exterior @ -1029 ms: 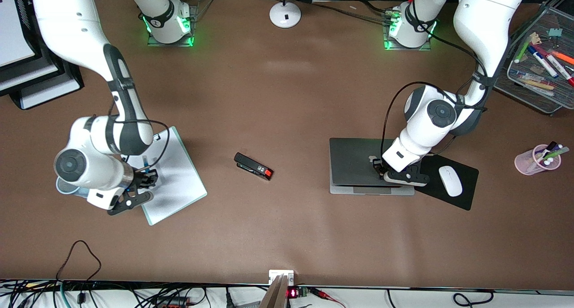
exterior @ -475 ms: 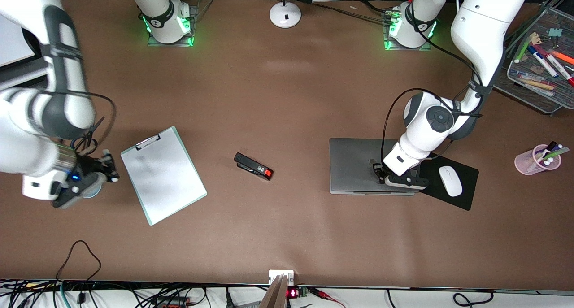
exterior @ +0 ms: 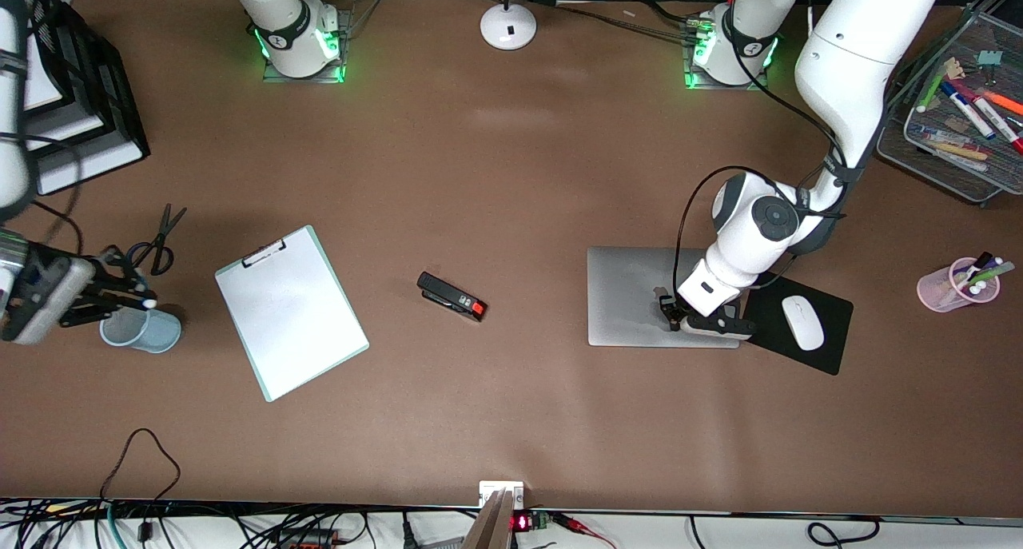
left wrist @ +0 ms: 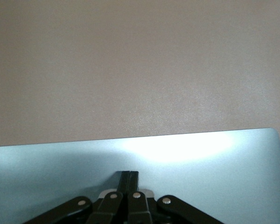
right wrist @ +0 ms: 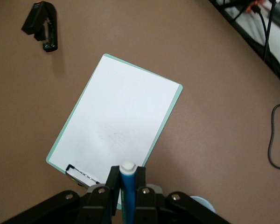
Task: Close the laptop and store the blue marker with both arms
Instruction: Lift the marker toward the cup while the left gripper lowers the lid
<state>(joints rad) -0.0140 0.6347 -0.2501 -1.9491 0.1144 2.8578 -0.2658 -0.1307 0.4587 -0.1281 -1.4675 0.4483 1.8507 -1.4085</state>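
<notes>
The silver-grey laptop [exterior: 631, 293] lies shut and flat on the table. My left gripper [exterior: 670, 309] is shut with its fingertips on the lid near the edge closest to the front camera; in the left wrist view the gripper [left wrist: 129, 175] rests on the lid [left wrist: 200, 163]. My right gripper [exterior: 132, 292] is shut on the blue marker [right wrist: 128, 191], white end outward, and is in the air over the light-blue cup [exterior: 142, 330]. In the right wrist view the gripper [right wrist: 127, 171] shows over the cup's rim [right wrist: 203, 203].
A clipboard [exterior: 289, 313], black scissors [exterior: 160, 233] and a black-and-red stapler [exterior: 451, 296] lie on the table. A white mouse [exterior: 802, 322] sits on a black pad [exterior: 827, 361] beside the laptop. A pink pen cup [exterior: 955, 287] and mesh tray [exterior: 959, 149] stand at the left arm's end.
The laptop lid has gone from slightly raised to flat under my left gripper. My right gripper has lifted the marker off the clipboard and carried it over the blue cup.
</notes>
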